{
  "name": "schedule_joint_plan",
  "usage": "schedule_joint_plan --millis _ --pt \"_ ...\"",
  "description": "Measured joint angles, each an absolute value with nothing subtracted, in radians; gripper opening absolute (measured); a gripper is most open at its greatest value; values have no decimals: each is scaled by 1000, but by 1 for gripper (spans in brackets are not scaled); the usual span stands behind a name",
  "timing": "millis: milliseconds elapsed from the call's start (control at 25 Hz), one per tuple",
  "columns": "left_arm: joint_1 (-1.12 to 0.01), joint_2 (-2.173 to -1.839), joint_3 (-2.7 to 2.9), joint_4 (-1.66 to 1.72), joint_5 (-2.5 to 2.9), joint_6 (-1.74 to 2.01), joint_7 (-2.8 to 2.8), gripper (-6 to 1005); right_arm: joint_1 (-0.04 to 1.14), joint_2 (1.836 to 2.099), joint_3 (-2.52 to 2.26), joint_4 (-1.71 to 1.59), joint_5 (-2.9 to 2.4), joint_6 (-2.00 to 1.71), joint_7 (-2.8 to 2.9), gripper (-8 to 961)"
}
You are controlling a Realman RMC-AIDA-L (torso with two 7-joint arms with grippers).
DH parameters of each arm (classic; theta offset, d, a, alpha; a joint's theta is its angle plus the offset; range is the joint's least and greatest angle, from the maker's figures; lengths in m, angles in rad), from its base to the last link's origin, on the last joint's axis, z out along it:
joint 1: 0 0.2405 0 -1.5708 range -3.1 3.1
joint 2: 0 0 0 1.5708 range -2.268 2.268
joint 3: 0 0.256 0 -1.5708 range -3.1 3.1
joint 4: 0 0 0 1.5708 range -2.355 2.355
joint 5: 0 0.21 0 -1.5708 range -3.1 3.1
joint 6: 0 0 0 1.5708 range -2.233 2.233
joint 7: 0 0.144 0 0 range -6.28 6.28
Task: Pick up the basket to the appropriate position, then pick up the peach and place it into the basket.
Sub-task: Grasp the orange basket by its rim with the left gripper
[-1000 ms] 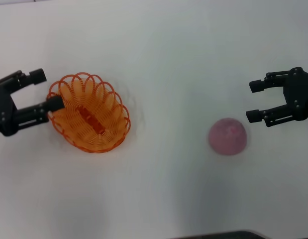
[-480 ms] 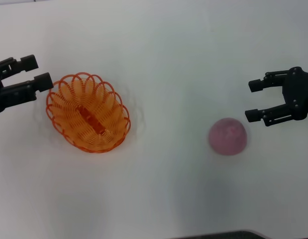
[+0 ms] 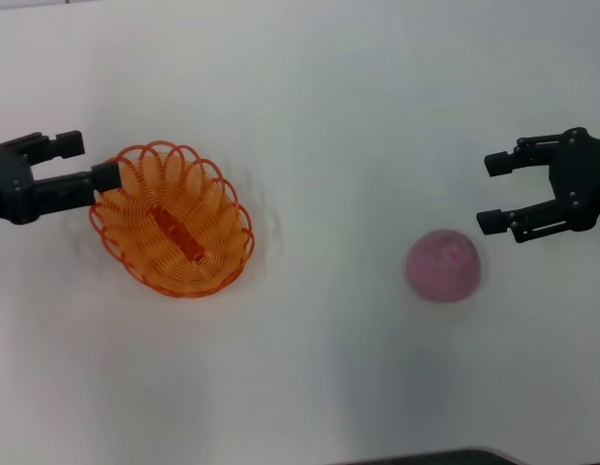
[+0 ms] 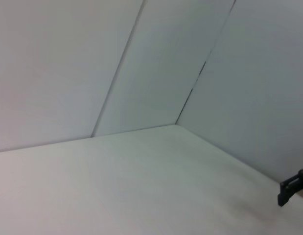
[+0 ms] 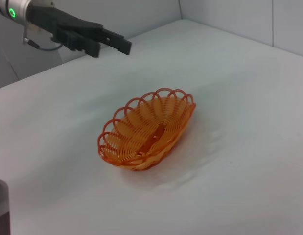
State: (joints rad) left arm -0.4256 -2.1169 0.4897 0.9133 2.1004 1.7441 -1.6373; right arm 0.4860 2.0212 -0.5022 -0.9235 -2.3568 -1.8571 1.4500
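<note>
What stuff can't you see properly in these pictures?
- The peach: only the head view shows it; neither wrist view does.
- The left tool: the head view's edge cuts off its arm. The right wrist view shows it raised off the table beyond the basket, apparently not touching it.
- The right tool: the left wrist view shows just a dark tip at the edge.
- The basket's underside: hidden against the table.

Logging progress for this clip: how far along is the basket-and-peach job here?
Nothing looks done yet. The basket sits on the table, ungripped; the right wrist view shows the left gripper open, raised above the table by the basket's rim. The peach lies apart, untouched, near the open right gripper. Moving the basket and loading the peach remain.
</note>
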Motion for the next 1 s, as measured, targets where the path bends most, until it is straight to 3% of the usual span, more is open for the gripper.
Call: schedule_joint_plan --millis 440,1000 --pt "-415 -2159 472 860 1974 1696 -1399 860 486 2035 -503 -922 -2357 -1855 1440 885" --pt "-453 -2125 468 954 1908 1685 -1611 859 487 2047 -503 -911 -2354 -1853 1428 882"
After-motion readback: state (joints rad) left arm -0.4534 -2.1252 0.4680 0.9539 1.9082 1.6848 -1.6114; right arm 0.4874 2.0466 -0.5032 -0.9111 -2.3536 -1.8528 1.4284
